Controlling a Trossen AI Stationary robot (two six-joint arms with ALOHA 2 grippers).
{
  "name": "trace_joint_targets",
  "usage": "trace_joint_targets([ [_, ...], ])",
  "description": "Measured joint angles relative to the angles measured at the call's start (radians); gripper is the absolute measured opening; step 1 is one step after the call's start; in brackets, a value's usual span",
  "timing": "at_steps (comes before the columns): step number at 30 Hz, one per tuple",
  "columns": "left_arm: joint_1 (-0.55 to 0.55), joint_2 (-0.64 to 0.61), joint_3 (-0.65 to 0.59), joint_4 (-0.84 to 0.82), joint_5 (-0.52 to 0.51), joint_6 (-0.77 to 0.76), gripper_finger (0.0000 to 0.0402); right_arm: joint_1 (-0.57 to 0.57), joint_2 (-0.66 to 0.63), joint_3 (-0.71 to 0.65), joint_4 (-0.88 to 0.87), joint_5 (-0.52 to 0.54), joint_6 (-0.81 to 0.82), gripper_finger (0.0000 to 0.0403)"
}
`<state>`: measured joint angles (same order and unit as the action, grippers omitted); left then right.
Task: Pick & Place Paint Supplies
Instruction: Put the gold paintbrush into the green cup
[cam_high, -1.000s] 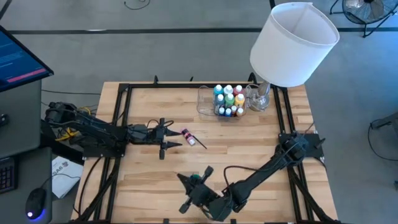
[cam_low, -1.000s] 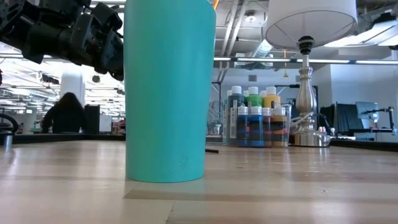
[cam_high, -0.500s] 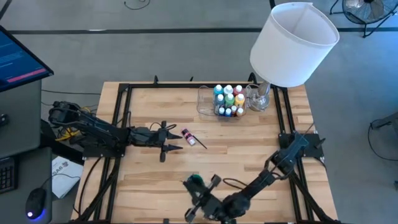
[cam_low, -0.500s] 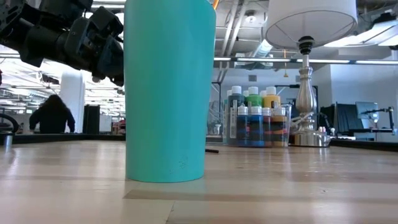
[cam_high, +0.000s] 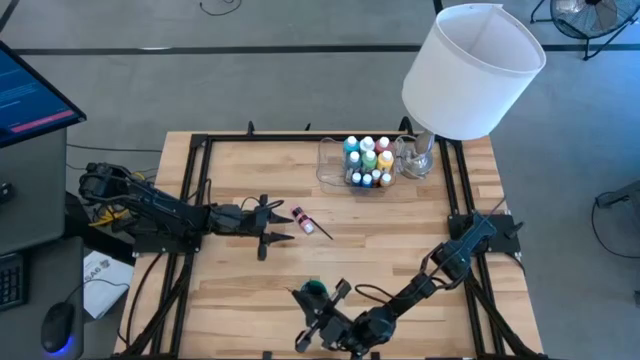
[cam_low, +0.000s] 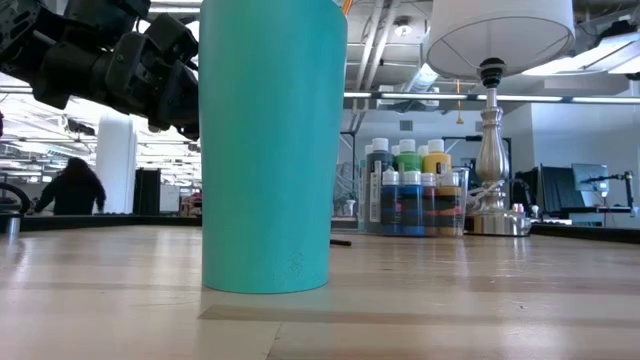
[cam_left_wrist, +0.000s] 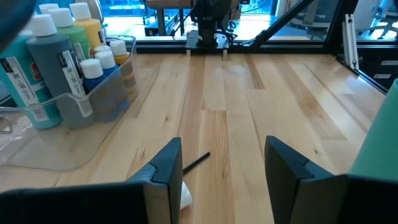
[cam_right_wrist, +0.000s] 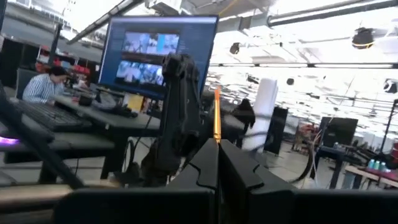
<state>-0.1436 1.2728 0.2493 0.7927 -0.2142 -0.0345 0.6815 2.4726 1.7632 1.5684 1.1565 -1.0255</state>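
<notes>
A small pink bottle (cam_high: 300, 216) with a white cap (cam_left_wrist: 185, 196) lies on the wood beside a thin dark brush (cam_high: 319, 229). My left gripper (cam_high: 281, 224) stands open just left of them, low over the table; the cap shows by one finger. A teal cup (cam_high: 315, 290) stands near the front edge, with a thin orange stick (cam_low: 345, 5) at its rim. My right gripper (cam_high: 328, 305) is shut beside the cup's top; the orange stick (cam_right_wrist: 216, 118) rises right past its fingertips. Several paint bottles (cam_high: 368, 160) stand in the clear tray (cam_high: 330, 170). My right gripper's shut fingertips (cam_right_wrist: 208, 165) line up with the lower end of the orange stick, and they hide that spot. I cannot tell whether they touch it.
A lamp with a big white shade (cam_high: 472, 70) stands at the far right corner, next to the tray. Black frame rails (cam_high: 190, 190) run along the table's left and right sides. Bare wood lies between the cup and the tray.
My right gripper has sunk a little toward the table's near edge beside the teal cup, and its wrist has turned. The cup and the orange stick at its rim have stayed where they were.
</notes>
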Motion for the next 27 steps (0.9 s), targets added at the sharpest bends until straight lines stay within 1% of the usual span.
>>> trace_joint_targets([
  [7,-0.003,0.000,0.000,-0.001,-0.003,0.000,0.0121,-0.005,0.002,-0.072,0.000,0.014,0.130,0.0000],
  [11,-0.003,0.000,0.000,-0.001,-0.003,0.000,0.0121,-0.011,0.003,-0.098,0.000,0.023,0.166,0.0000],
  [17,-0.003,0.000,0.000,-0.001,-0.002,0.001,0.0121,-0.015,0.003,-0.121,0.000,0.057,0.177,0.0000],
  [24,-0.003,0.000,0.000,-0.002,-0.002,0.003,0.0121,-0.017,0.003,-0.180,0.001,0.064,0.287,0.0000],
  [27,-0.001,0.000,0.000,-0.001,0.000,0.003,0.0121,-0.017,0.002,-0.183,0.001,0.075,0.297,0.0000],
])
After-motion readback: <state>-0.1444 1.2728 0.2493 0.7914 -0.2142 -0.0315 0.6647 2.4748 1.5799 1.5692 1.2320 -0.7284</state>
